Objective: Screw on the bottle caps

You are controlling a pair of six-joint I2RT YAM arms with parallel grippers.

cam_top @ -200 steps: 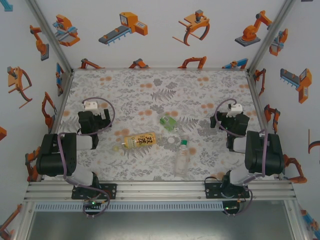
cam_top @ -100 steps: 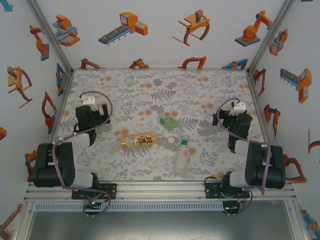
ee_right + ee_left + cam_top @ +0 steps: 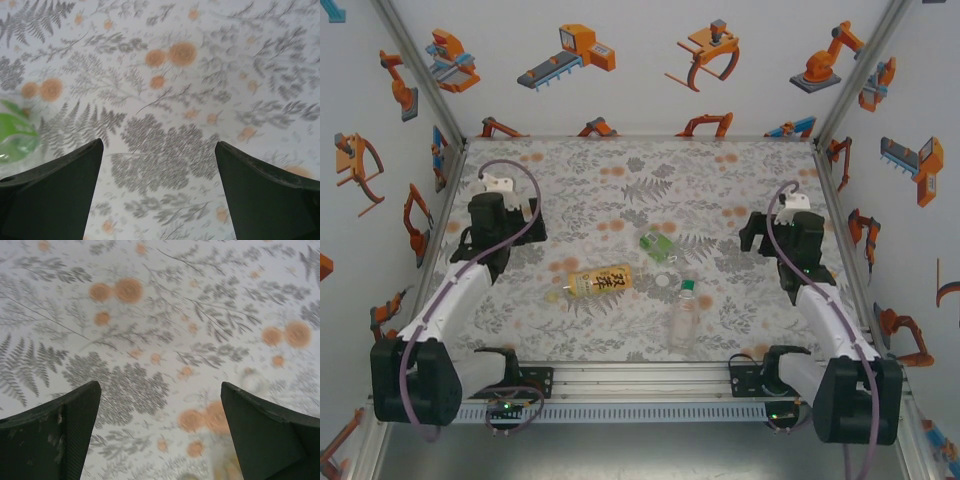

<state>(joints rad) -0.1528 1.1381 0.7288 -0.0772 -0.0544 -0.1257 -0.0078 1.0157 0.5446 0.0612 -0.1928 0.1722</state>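
The amber bottle (image 3: 600, 281) with a yellow label lies on its side mid-table, a pale cap (image 3: 552, 296) by its left end. Right of it lies the short green bottle (image 3: 657, 244), also at the left edge of the right wrist view (image 3: 15, 142). A whitish cap (image 3: 663, 281) lies between them. The slim clear bottle (image 3: 681, 322) has a green cap (image 3: 687, 287) at its far end. My left gripper (image 3: 500, 232) (image 3: 160, 390) hangs open over bare cloth left of the bottles. Right of the bottles, my right gripper (image 3: 783, 238) (image 3: 159, 145) is open and empty.
The fern-and-orange patterned tablecloth (image 3: 620, 180) covers the table. White walls with robot stickers and a metal frame close in the left, right and far sides. An aluminium rail (image 3: 640, 378) carrying the arm bases runs along the near edge.
Both arms have stretched out from their folded pose, elbows dropping toward the near rail. Each gripper has shifted a little farther up the table. The bottles and caps have not moved.
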